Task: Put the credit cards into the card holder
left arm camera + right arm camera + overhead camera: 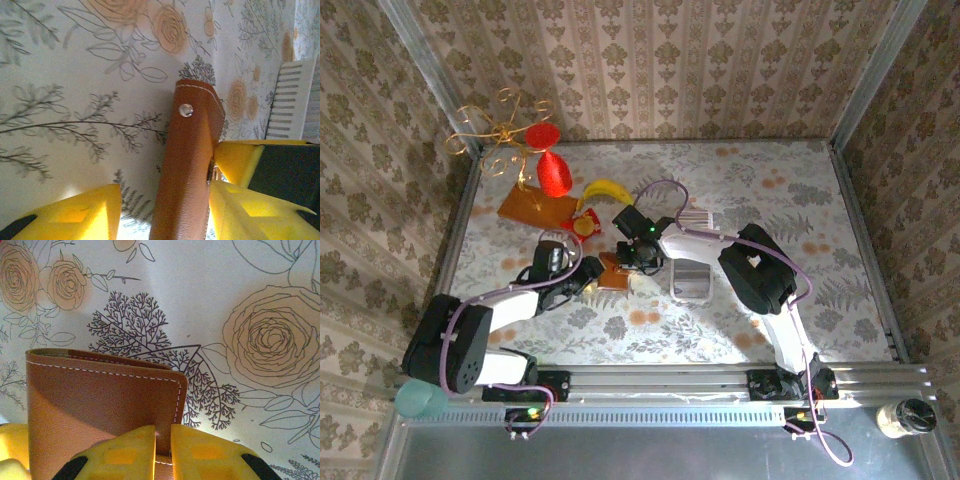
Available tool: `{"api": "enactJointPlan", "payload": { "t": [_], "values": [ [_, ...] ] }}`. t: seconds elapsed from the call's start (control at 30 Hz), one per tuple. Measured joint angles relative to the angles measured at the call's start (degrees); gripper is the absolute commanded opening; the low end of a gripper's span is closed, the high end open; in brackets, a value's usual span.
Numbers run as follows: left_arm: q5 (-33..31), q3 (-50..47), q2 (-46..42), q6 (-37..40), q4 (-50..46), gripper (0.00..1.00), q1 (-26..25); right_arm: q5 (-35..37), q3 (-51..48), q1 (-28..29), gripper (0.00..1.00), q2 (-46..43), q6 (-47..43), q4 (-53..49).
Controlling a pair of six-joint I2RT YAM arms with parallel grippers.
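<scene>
Brown leather card holder (100, 400), white stitching (100, 371), snap stud (186, 110), right gripper (162, 435) pinching it, left gripper (165, 200) parted around it

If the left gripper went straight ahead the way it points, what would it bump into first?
The brown card holder. It stands right between the open fingers of the left gripper, so it would probably slide deeper in. Behind it is the flowery table, but how far away is hard to judge.
</scene>
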Motion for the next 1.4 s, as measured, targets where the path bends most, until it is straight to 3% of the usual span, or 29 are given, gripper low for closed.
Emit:
{"api": "enactJointPlan", "payload": {
  "t": [0.2,0.37,0.57,0.9,1.4],
  "values": [
    [2.1,0.0,4.4,-2.0,4.8,0.21,-1.0,0.2,-0.1,0.0,0.17,-0.1,0.0,0.1],
    [2.3,0.0,2.8,-3.2,6.1,0.01,-2.4,0.7,-1.9,-0.1,0.2,-1.6,0.0,0.8],
    [2.0,0.0,-3.0,-2.8,2.9,0.0,-4.3,0.9,-7.6,-0.1,0.37,-7.6,0.5,2.2],
    [-2.3,3.0,-15.7,3.6,-8.8,0.0,-7.5,-0.4,-10.5,0.7,0.38,-23.3,0.9,2.2],
    [-3.1,3.0,-22.1,3.8,-9.0,0.0,-9.5,-3.1,-9.9,3.3,0.35,-21.5,2.9,1.2]
  ]
}}
